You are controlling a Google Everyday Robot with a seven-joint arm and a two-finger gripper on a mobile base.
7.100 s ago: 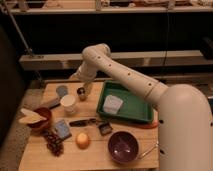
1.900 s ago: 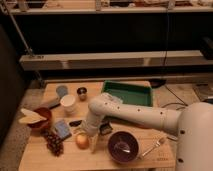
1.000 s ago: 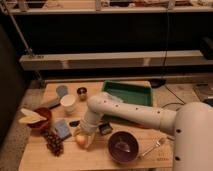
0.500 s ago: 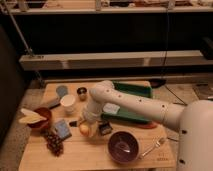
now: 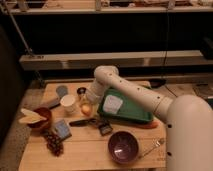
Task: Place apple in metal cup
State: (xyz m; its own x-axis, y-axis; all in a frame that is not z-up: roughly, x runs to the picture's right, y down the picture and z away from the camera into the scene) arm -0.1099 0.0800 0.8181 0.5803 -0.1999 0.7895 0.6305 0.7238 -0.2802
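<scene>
Tool (image 5: 88, 103) clamped on the apple (image 5: 87, 109) — the fruit hangs at its tip, just on the near side of the metal cup (image 5: 81, 92) and not in it, between the white cup (image 5: 68, 104) and the green tray (image 5: 131, 114). Arm (image 5: 137, 93) reaches in across that tray, over the desk (image 5: 85, 155).

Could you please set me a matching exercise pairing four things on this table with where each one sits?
Things: 1 apple; 2 metal cup; 3 purple bowl; 4 grape bunch.
Places: A beside the fork, near the front edge; B front left, by the blue sponge; C in the shut pincer, between the white cup and the green tray; D just behind the white cup and the pincer.
Pairs: 1-C, 2-D, 3-A, 4-B.
</scene>
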